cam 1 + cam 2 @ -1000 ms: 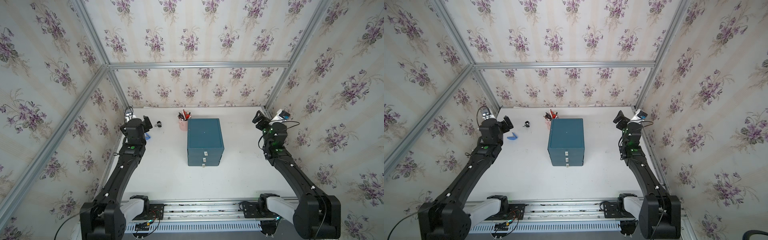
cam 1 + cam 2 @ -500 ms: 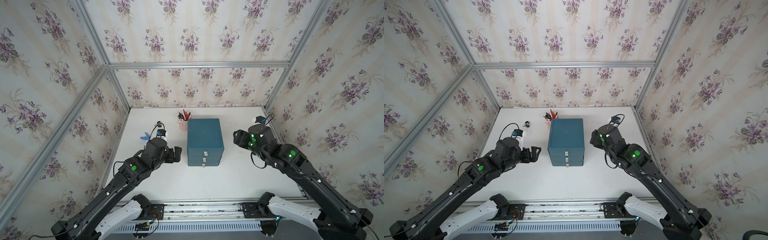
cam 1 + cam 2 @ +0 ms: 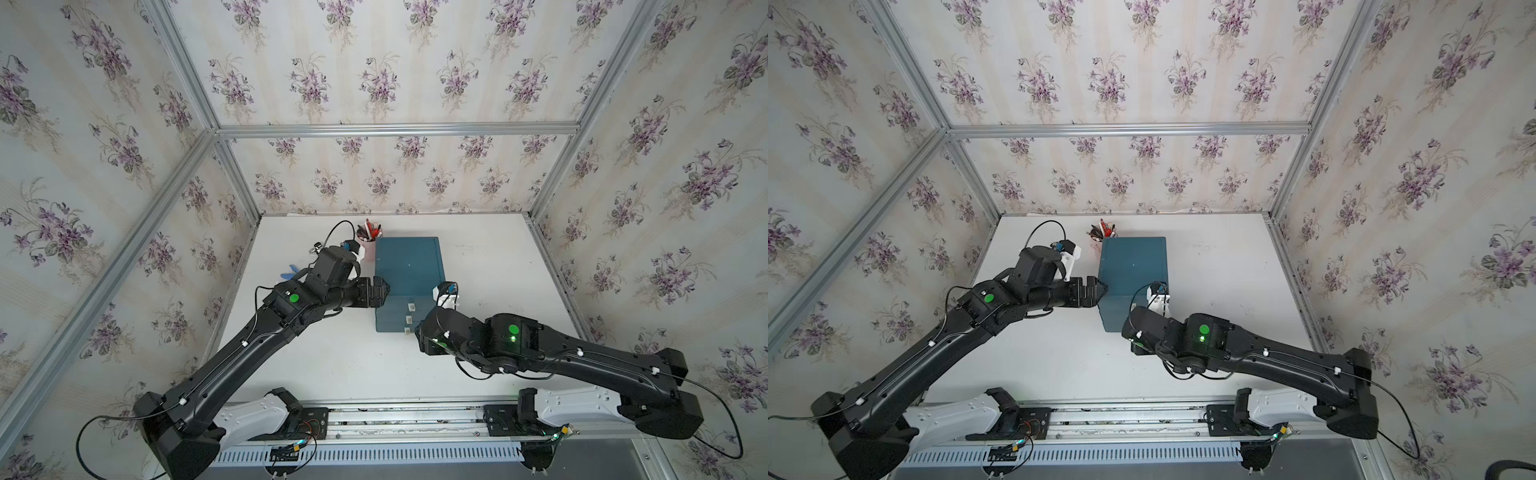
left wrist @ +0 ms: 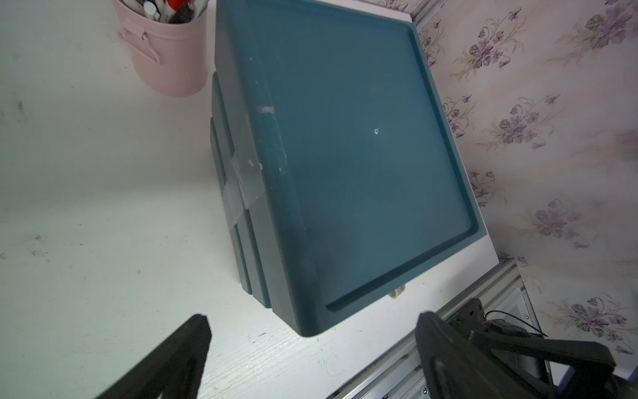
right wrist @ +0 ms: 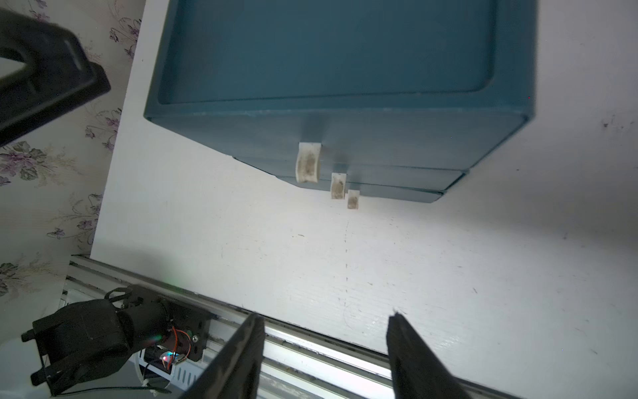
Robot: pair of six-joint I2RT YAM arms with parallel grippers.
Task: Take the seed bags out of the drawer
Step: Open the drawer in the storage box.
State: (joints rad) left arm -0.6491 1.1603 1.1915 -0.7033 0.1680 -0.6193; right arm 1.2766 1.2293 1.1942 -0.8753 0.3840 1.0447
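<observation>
1. Change since the earlier frames: both arms have swung in from the table's far corners. The left gripper (image 3: 380, 291) has reached the left top edge of the teal three-drawer cabinet (image 3: 407, 266), and the right gripper (image 5: 324, 317) has come round from the cabinet's right side to its front.
2. Left gripper, wrist view (image 4: 312, 323): fingers spread wide, gripping nothing, with the cabinet's near corner (image 4: 310, 311) in line between them. Whether they touch the cabinet cannot be told.
3. Right gripper: fingers (image 5: 257, 328) parted, empty, above the bare white table (image 5: 448, 259) and short of the drawer fronts.
4. Seed bags: not visible in any view. All three drawers are shut, so the bags are presumably inside; which drawer holds them cannot be told.
5. Step in hand (judgement): approach before the first drawer is opened. The left gripper looks placed to steady the cabinet.
6. Next move (judgement): the right gripper must line up with one pale pull tab, top (image 5: 308, 162), middle (image 5: 338, 186) or bottom (image 5: 353, 199), close on it, and draw straight out. The tabs are small and stacked close together, so alignment matters.
7. Writing: none legible. The cabinet carries no label, only a strip of clear tape (image 4: 241, 186) on its side. The pink pen cup (image 4: 165, 58) beside it is unmarked.
</observation>
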